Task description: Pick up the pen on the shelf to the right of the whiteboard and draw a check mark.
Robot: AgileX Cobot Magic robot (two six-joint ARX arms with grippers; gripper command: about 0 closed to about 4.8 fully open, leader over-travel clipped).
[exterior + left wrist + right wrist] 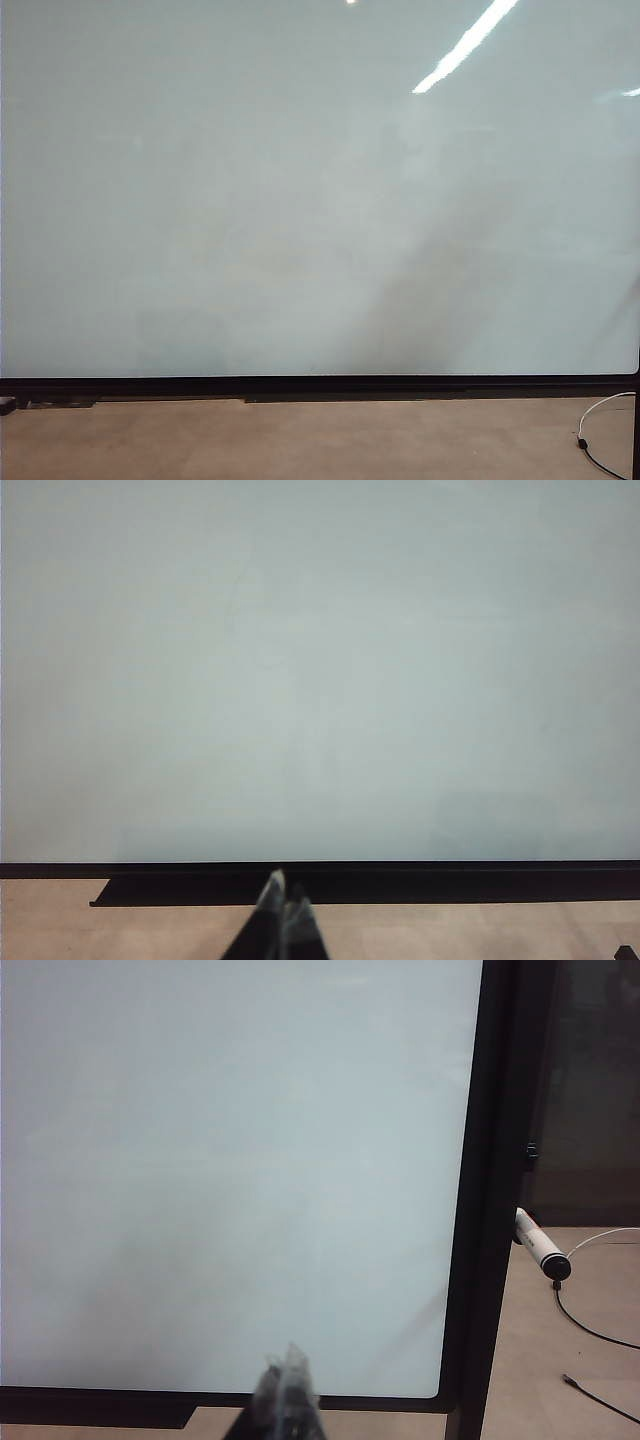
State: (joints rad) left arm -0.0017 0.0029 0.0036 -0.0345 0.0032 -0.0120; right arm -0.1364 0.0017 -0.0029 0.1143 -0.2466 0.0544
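The whiteboard [300, 200] fills the exterior view, glossy white with a thin black frame, and it is blank. In the right wrist view the whiteboard [230, 1160] ends at its black right edge, and the pen [538, 1243], a whitish barrel with a dark tip, sticks out just past that edge. My right gripper [288, 1375] is shut and holds nothing, well short of the pen, in front of the board's lower part. My left gripper [285, 900] is shut too, empty, in front of the whiteboard [320, 670] near its bottom frame. Neither gripper shows in the exterior view.
A black tray rail [400, 397] runs under the board's bottom frame. Below lies a tan floor [300, 440]. A white cable [600, 410] and a black cable [590, 1325] trail on the floor beside the board's right post [500, 1210].
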